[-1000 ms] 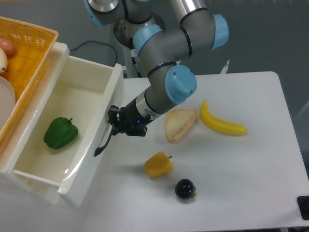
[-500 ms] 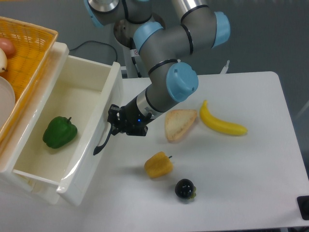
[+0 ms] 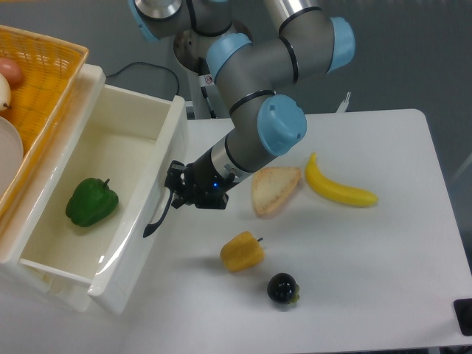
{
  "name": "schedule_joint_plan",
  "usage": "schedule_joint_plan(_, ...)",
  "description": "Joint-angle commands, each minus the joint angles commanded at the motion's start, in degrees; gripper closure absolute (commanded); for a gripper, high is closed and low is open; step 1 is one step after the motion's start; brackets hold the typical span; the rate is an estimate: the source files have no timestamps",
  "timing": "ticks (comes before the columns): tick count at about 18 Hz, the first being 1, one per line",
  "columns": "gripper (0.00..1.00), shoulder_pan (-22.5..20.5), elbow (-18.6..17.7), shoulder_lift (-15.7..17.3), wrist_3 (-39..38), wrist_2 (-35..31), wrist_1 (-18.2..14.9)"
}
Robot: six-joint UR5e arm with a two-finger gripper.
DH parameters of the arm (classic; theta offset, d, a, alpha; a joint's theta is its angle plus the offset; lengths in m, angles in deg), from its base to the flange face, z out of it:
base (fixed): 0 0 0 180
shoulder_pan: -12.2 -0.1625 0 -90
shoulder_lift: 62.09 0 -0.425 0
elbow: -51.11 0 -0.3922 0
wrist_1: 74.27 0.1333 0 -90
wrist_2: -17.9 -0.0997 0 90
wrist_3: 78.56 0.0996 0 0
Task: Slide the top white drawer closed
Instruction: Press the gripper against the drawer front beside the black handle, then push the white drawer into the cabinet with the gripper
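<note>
Top white drawer [image 3: 96, 214] pulled well out of its housing, filling the 9 o'clock side of the view, interior open to the camera and holding a green bell pepper [image 3: 91, 202]. Front panel facing 3 o'clock, carrying a curved black handle [image 3: 158, 215]. Gripper [image 3: 177, 193] set at the top of that handle, right against the drawer front — placed, by judgement, to push the front panel toward 9 o'clock rather than to lift anything. Finger spacing too dark and small to read; cannot tell whether spread or closed, nor whether the handle is actually pinched. Forearm slanting up toward 1 o'clock, so that the push runs roughly along the drawer's line of travel.

Orange wicker basket [image 3: 46, 81] at 10 o'clock, seemingly resting on the cabinet above the drawer, its rim overhanging the drawer's back edge — no evident obstruction to a closing slide, though the cabinet itself is mostly out of frame. Pepper lying low on the drawer floor, below the rim, so unlikely to catch.

On the white table [image 3: 383, 280], open surface at 3 and 5 o'clock: slice of bread [image 3: 275, 189] just beside the wrist, banana [image 3: 338, 189] further toward 3 o'clock, yellow bell pepper [image 3: 242, 251] and a small dark round fruit [image 3: 282, 288] toward 5 o'clock — all apart from the drawer front and outside its path.
</note>
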Motion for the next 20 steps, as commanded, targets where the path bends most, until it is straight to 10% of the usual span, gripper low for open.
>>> schedule_joint_plan(20,0.88,1.1,-0.2,1.8,0.4,1.1,-3.4)
